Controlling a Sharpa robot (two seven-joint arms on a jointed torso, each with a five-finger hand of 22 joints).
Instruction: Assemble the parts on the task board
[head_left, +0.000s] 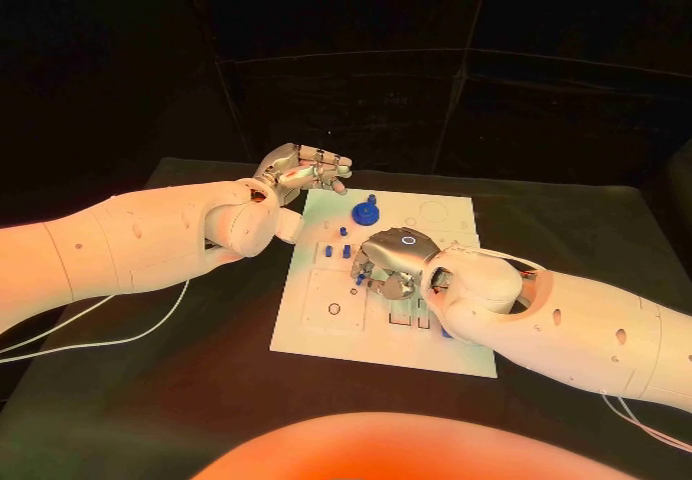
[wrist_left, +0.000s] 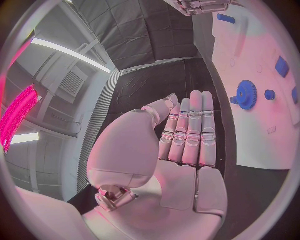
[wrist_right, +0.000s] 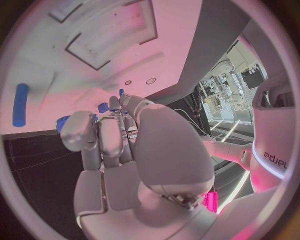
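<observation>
Black cloth-covered table (head_left: 173, 400) is carrying the flat white rectangular task board (head_left: 325, 330), which is lying approx. at its centre, long side running away from the robot & turned slightly askew. Thin white cables (head_left: 87, 340) are trailing over the tabletop on the left side, and another thin white cable (head_left: 649, 425) is lying near the right edge.

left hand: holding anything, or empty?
Empty. In the left wrist view the left hand has its fingers straight and together with nothing against the palm; in the head view it sits off the task board's far left corner.
</observation>
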